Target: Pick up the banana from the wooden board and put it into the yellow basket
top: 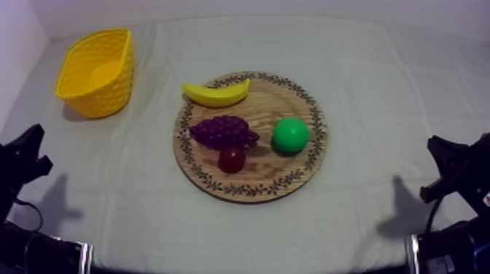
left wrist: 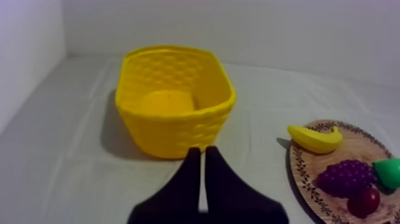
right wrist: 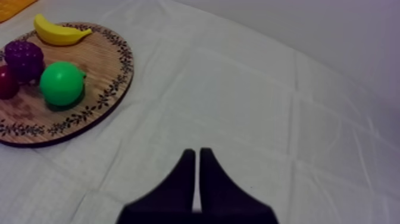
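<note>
Count: 1 wooden board (top: 271, 102), 1 yellow basket (top: 102, 98), 4 toy fruit: 1 banana (top: 216, 92), 1 bunch of grapes (top: 223, 132), 1 small red fruit (top: 232, 159), 1 green fruit (top: 290, 135). 2 arms, 1 claw each.

Board: centre of the top view, flat on the table (top: 379, 109). It carries all 4 fruit.
- Banana lies on its side at the board's upper-left rim, left tip poking past the patterned edge.
- Grapes are left of the board's centre.
- Red fruit is just below the grapes, touching them.
- Green fruit is right of centre, apart from the grapes.

Basket: upper left of the top view, upright, mouth up, well apart from the board. Inside I see its bare yellow floor. The banana is the fruit nearest to it.

Left claw (left wrist: 201, 156): clenched on nothing, fingers together in a narrow wedge. It points at the basket's near wall, not touching it. The arm sits low at the lower left of the top view.

Right claw (right wrist: 197, 156): also clenched on nothing, same narrow wedge, over bare cloth and well apart from the board. The arm sits low at the lower right of the top view.

Task thing: banana is on the board, not in the basket, with neither claw touching it.
</note>
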### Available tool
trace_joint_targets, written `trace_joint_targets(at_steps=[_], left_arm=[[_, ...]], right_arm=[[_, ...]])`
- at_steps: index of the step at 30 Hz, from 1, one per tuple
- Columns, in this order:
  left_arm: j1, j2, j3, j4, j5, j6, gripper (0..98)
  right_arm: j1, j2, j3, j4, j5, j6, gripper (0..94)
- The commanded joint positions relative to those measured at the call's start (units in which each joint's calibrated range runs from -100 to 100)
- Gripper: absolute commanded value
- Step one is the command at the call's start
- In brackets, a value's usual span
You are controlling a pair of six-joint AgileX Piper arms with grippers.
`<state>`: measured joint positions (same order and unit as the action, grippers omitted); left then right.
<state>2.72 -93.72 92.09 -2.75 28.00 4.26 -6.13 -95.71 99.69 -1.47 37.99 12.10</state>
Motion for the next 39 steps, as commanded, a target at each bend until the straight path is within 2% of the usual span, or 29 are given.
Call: trace_joint_targets(at_steps=[1, 8, 12, 16, 21, 31, 39], left_arm=[[1.5, 8.1, -9.5, -0.05, 0.0, -1.9, 0.6], [3.9, 25.7, -31.3, 0.13, 2.1, -4.8, 0.5], [5.6, 33.2, -42.8, -0.66, 6.4, -4.9, 0.6], [7.5, 38.9, -50.7, -1.36, 7.6, -5.5, 0.7], [10.2, 45.4, -58.2, -1.69, 9.1, -7.5, 0.7], [13.9, 58.5, -67.9, -2.47, 11.9, -13.5, 1.0], [16.1, 69.2, -76.4, -3.51, 19.0, -16.9, 1.9]], right_arm=[[0.0, 0.0, 0.0, 0.0, 0.0, 0.0, 0.5], [0.0, 0.0, 0.0, 0.0, 0.0, 0.0, 0.5], [0.0, 0.0, 0.0, 0.0, 0.0, 0.0, 0.5], [0.0, 0.0, 0.0, 0.0, 0.0, 0.0, 0.5], [0.0, 0.0, 0.0, 0.0, 0.0, 0.0, 0.5], [0.0, 0.0, 0.0, 0.0, 0.0, 0.0, 0.5], [0.0, 0.0, 0.0, 0.0, 0.0, 0.0, 0.5]])
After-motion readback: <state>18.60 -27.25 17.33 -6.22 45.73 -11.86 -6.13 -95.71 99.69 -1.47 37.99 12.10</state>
